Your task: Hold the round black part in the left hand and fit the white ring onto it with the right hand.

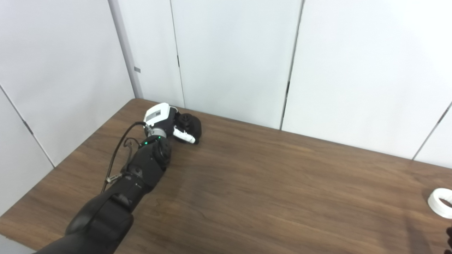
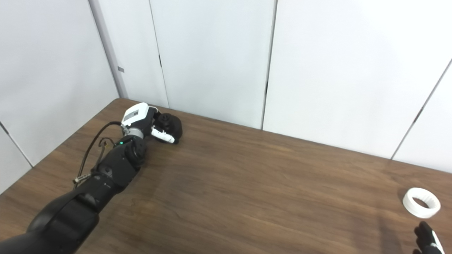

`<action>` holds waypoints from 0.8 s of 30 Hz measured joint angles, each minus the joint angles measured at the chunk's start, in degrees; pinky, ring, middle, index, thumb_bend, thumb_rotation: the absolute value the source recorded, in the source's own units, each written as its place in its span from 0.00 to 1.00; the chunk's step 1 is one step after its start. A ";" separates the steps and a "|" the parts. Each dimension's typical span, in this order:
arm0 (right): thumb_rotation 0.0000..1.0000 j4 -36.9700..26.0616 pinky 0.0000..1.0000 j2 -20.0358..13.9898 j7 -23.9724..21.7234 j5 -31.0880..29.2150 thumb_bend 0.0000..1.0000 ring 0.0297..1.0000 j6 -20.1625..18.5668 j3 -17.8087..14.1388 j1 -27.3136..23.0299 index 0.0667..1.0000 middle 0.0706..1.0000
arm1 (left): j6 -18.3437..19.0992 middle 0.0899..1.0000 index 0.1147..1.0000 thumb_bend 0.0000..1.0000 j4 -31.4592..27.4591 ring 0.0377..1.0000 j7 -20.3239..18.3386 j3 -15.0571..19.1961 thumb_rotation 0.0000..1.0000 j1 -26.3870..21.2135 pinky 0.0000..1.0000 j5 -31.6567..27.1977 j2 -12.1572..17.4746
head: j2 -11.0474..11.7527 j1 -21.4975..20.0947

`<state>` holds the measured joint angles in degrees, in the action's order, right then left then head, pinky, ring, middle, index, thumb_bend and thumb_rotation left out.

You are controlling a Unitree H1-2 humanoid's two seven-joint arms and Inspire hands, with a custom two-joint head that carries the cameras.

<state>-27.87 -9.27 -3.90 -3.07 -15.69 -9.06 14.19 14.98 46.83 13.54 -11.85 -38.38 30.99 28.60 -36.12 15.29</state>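
My left hand (image 1: pixel 173 123) reaches to the far left of the wooden table (image 1: pixel 268 183) and its fingers wrap around the round black part (image 1: pixel 190 126), which rests on the table surface. The white ring (image 2: pixel 421 207) lies flat on the table at the right edge, also seen as the white ring (image 1: pixel 441 202) in the left eye view. Only the fingertips of my right hand (image 2: pixel 428 240) show at the bottom right corner, just short of the ring and not touching it. Its state is not visible.
White wall panels (image 1: pixel 233 56) stand right behind the table's far edge, close to my left hand. A black cable (image 1: pixel 118 151) loops beside my left forearm. The table's left edge runs diagonally past that arm.
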 measured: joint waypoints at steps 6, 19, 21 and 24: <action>1.00 0.01 1.00 -0.08 -0.53 0.00 0.59 1.00 -0.03 1.06 -0.14 1.00 1.00 | 2.72 0.75 0.41 0.53 -9.10 0.86 -4.43 -0.20 0.05 3.51 0.86 0.07 0.14 | -1.32 -4.22; 1.00 0.25 1.00 0.26 -0.14 -3.44 0.52 1.00 -0.58 1.27 -0.42 1.00 1.00 | 12.03 0.72 0.41 0.52 -42.76 0.89 -22.08 0.90 0.05 11.68 0.94 3.39 3.25 | -4.74 -12.04; 1.00 0.29 1.00 0.27 -0.13 -3.72 0.53 1.00 -0.57 1.41 -0.42 1.00 1.00 | 12.08 0.73 0.41 0.52 -48.34 0.92 -26.51 1.66 0.05 13.58 0.97 4.86 2.23 | -5.27 -13.09; 1.00 0.52 1.00 0.29 -0.13 -3.98 0.56 1.00 -0.57 1.79 -0.44 1.00 1.00 | 12.06 0.75 0.41 0.52 -56.13 0.92 -32.22 2.35 0.05 15.46 0.95 5.82 -0.09 | -5.97 -14.32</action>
<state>-27.35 -8.98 -4.03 -7.04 -16.26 -7.27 13.76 27.05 -9.30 -18.68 -9.50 -22.92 36.81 28.51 -42.10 0.97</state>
